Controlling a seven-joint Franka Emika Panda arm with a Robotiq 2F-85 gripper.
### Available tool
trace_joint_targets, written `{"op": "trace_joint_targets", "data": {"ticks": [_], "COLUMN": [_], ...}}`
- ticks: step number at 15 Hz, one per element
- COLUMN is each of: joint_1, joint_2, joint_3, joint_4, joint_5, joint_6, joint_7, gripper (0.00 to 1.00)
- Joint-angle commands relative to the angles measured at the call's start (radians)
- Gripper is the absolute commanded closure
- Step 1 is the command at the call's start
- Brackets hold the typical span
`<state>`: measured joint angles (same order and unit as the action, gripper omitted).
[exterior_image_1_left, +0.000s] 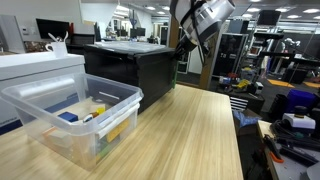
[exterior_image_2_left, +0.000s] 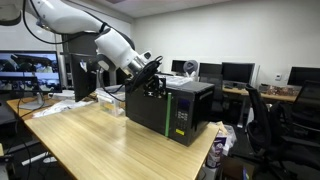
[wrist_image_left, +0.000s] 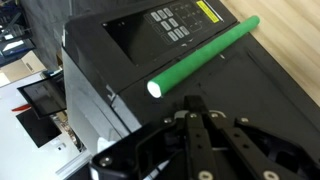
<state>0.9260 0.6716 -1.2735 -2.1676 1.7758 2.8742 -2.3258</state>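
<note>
Jaws: clenched, empty, in front of the black box-shaped machine (wrist_image_left: 120, 40).
Green plastic cylindrical rod (wrist_image_left: 205, 58): standing upright against the machine's front, just beside its keypad (wrist_image_left: 170, 25), apart from the jaws.
Pale wooden counter (exterior_image_1_left: 200, 130): beneath the machine.
Clear plastic bin (exterior_image_1_left: 40, 125): on the counter, close to the machine.

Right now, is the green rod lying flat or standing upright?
Standing upright. In the wrist view the green rod stands upright against the front of the black machine, beside its keypad, one round end facing the camera.
</note>
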Motion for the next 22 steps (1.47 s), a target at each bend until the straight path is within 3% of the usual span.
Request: {"op": "trace_joint_targets", "data": {"ticks": [1, 2, 3, 7, 10, 12, 13, 14, 17, 20, 21, 22], "joint_1": [-0.084, -0.013, 0.029, 0.083, 0.047, 0.021, 0.017, 0.003, -0.042, -0.128, -0.245, -0.291], "joint_2": [0.066, -0.026, -0.008, 0.061, -0.104, -0.204, -0.154, -0.225, -0.315, -0.473, -0.572, -0.602], "joint_3": [0.055, 0.011, -0.047, -0.223, -0.219, -0.177, -0.165, -0.134, -0.066, 0.05, 0.15, 0.19], "joint_4": [0.068, -0.094, -0.156, -0.241, -0.249, -0.267, -0.276, -0.296, -0.321, -0.299, -0.293, -0.292], "joint_5": [0.088, -0.136, -0.261, -0.634, -0.871, -0.953, -0.823, -0.798, -0.736, -0.664, -0.862, -0.916], "joint_6": [-0.028, -0.037, -0.084, -0.363, -0.274, -0.133, -0.091, 0.006, 0.137, 0.31, 0.348, 0.356], "joint_7": [-0.077, 0.044, 0.131, 0.348, 0.439, 0.447, 0.299, 0.229, 0.095, -0.045, 0.145, 0.185], "gripper": [1.0, 1.0, 1.0, 1.0, 1.0, 1.0, 1.0, 1.0, 1.0, 1.0, 1.0, 1.0]}}
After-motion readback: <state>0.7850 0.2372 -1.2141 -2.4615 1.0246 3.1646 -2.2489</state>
